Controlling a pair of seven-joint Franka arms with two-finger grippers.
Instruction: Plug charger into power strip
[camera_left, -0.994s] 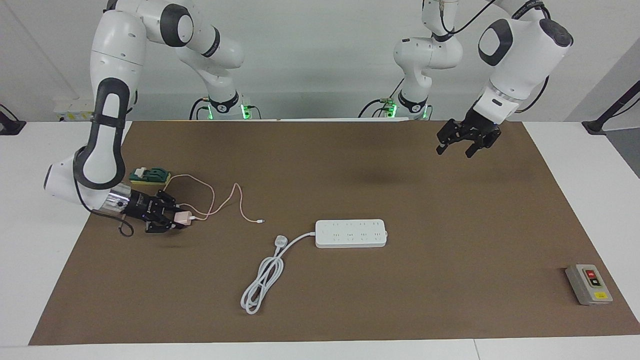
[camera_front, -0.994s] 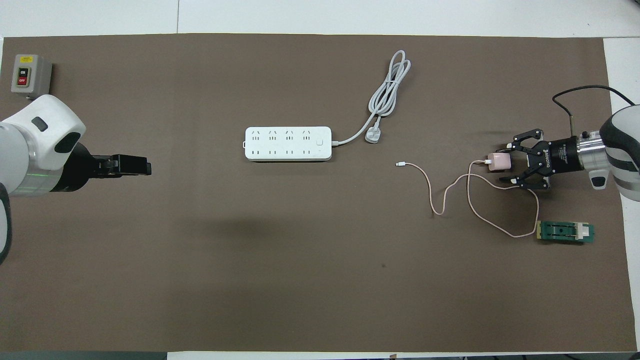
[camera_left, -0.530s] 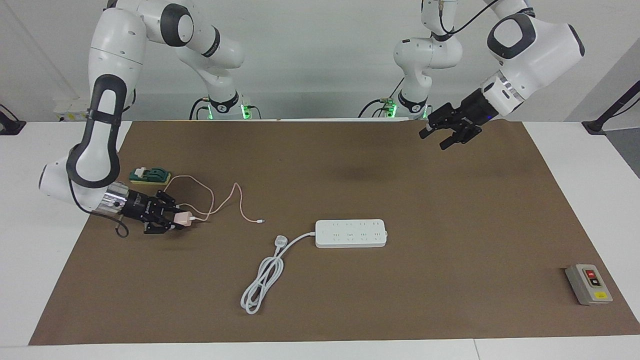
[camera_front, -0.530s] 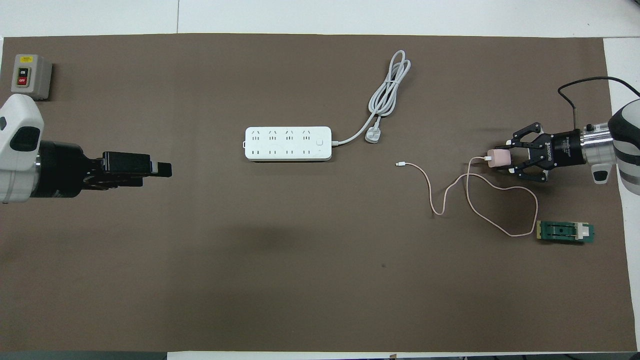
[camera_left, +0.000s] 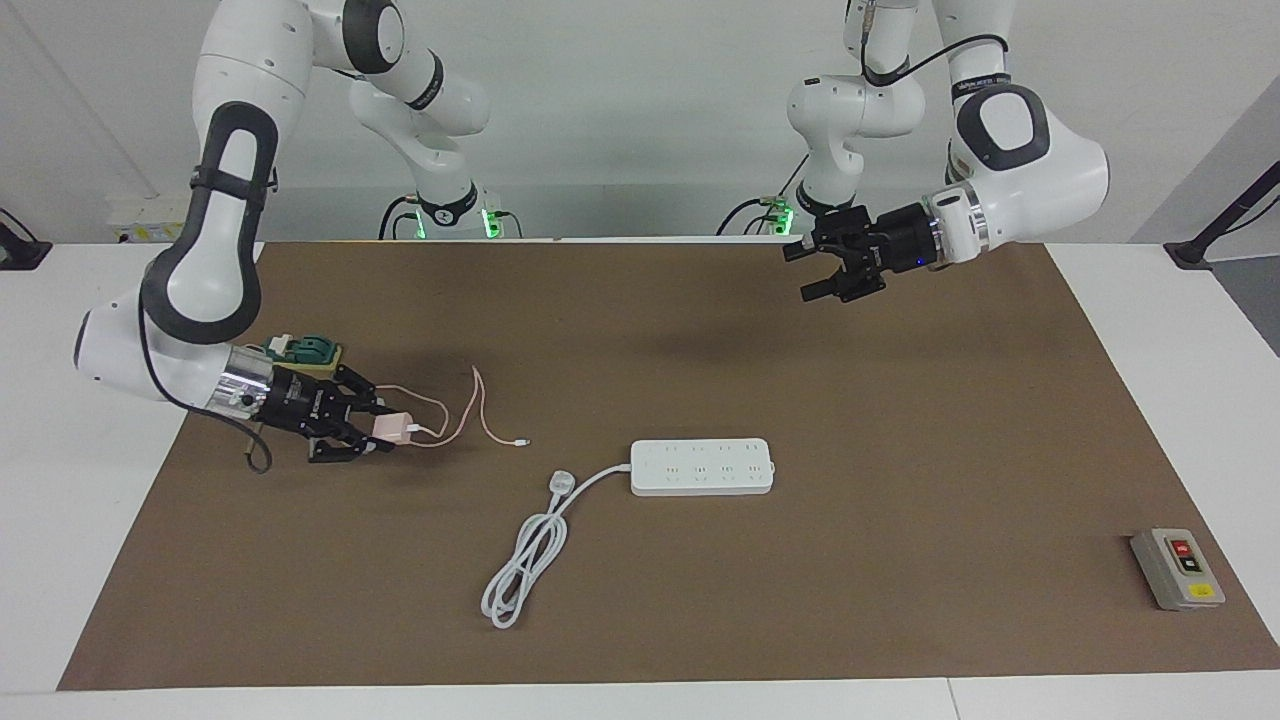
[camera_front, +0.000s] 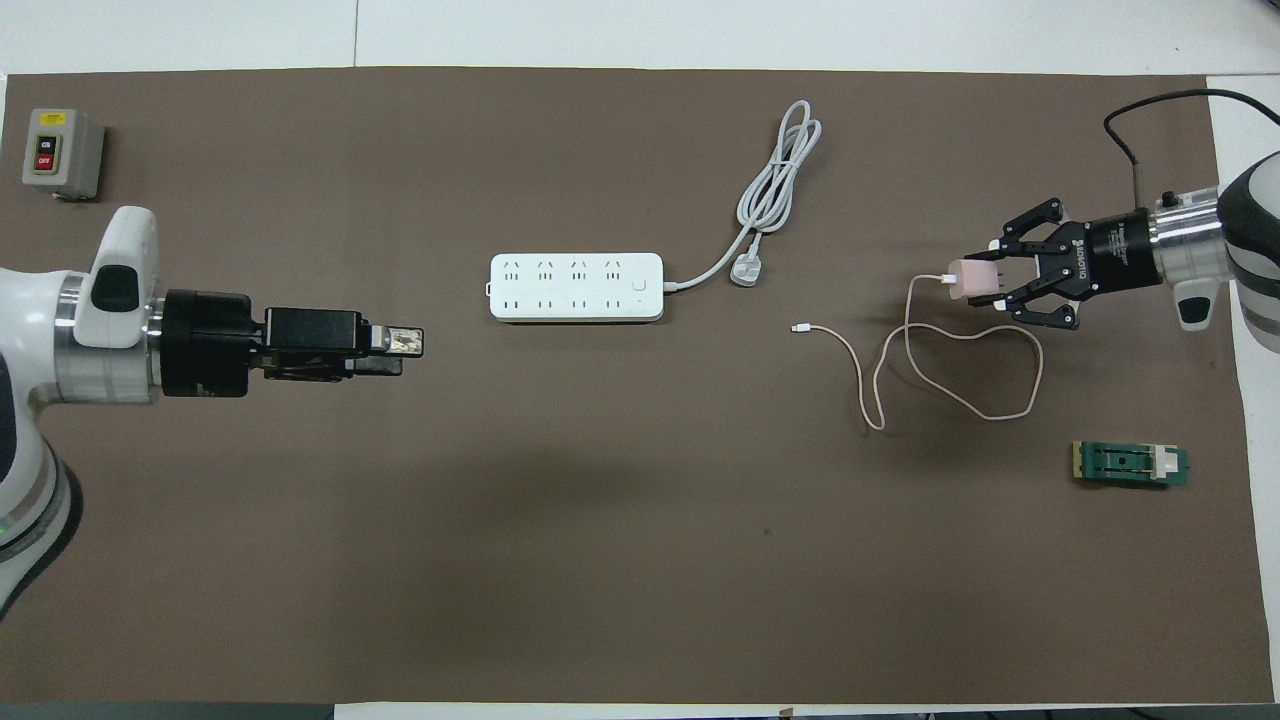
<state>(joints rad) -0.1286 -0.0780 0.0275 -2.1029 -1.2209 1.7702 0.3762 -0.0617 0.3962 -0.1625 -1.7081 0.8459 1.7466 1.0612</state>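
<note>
Right gripper (camera_left: 375, 433) jaws clamping charger (camera_left: 390, 427) at power strip's (camera_left: 703, 466) 3 o'clock; left gripper (camera_left: 822, 270) hovering, jaw state unclear.

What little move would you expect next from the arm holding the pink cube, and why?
Probably it carries the charger toward the power strip. The right gripper has its fingers closed on the charger toward the right arm's end of the table, with the pink cable trailing loose on the mat. The strip's sockets face up, unoccupied. The left gripper hangs over bare mat.
</note>
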